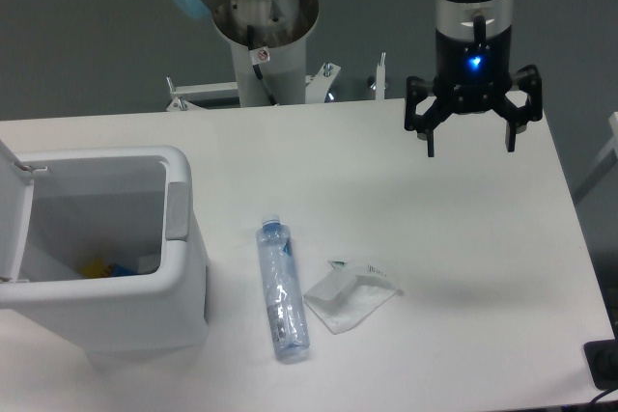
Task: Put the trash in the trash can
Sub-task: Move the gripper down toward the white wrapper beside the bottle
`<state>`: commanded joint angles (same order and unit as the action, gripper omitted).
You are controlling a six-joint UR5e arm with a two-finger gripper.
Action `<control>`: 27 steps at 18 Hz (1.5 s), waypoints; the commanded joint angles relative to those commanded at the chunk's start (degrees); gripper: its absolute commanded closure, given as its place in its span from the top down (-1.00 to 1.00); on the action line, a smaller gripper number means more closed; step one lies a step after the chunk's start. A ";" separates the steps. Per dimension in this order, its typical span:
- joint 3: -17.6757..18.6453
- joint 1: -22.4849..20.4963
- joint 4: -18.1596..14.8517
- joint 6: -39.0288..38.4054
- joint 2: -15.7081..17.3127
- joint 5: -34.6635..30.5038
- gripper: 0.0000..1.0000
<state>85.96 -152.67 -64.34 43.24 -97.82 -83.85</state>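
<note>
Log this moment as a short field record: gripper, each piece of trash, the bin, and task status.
gripper: open, empty, raised above the table's far right part
water bottle: lying on its side on the table, cap toward the far edge, just right of the bin
plastic wrapper: flat on the table, right of the bottle, apart from it
trash can: near left, lid open, some colored items at the bottom
task status: both pieces not yet picked up

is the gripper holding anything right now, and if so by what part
Nothing is held. The gripper hangs above the table with its jaws open and empty; the bottle and wrapper lie on the table.
</note>
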 joint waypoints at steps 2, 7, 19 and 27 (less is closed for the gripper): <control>0.52 0.17 0.61 0.09 -0.26 -0.35 1.00; 1.14 1.84 5.09 -0.70 -3.51 0.09 1.00; 8.26 5.89 10.11 24.76 -10.02 3.77 1.00; 10.28 9.93 12.47 29.53 -16.69 7.56 1.00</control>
<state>96.24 -142.74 -51.87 72.78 -114.51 -76.29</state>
